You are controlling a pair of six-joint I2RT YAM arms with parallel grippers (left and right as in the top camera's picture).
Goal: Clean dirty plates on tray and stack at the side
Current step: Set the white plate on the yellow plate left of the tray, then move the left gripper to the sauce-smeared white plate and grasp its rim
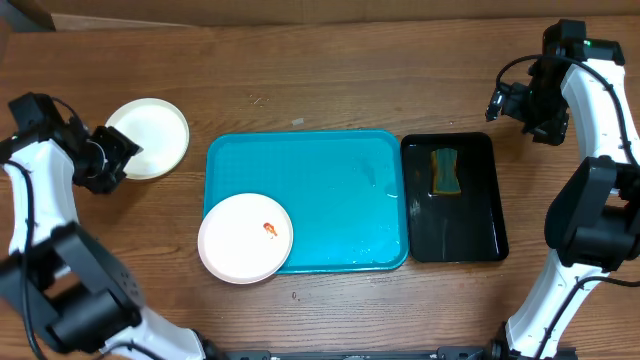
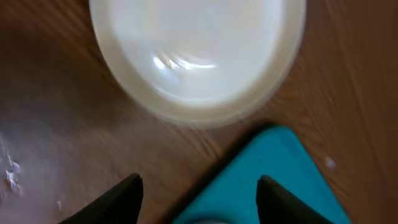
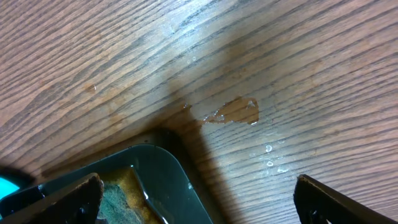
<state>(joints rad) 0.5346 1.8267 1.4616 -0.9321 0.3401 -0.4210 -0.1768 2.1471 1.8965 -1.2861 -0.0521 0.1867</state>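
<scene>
Left gripper point(image 2: 199, 186) fingers apart, empty, pale plate point(image 2: 198, 56) just ahead, turquoise tray point(image 2: 280, 158) corner beneath, right gripper point(image 3: 196, 199) fingers apart, empty, black tray point(image 3: 161, 180) corner with sponge point(image 3: 121, 194) beneath

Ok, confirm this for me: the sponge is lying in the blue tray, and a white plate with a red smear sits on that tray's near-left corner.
One detail is wrong. The sponge lies in the black tray, not in the blue tray, as the overhead view shows. The rest holds: the smeared white plate sits on the blue tray's near-left corner, overhanging its rim.
</scene>
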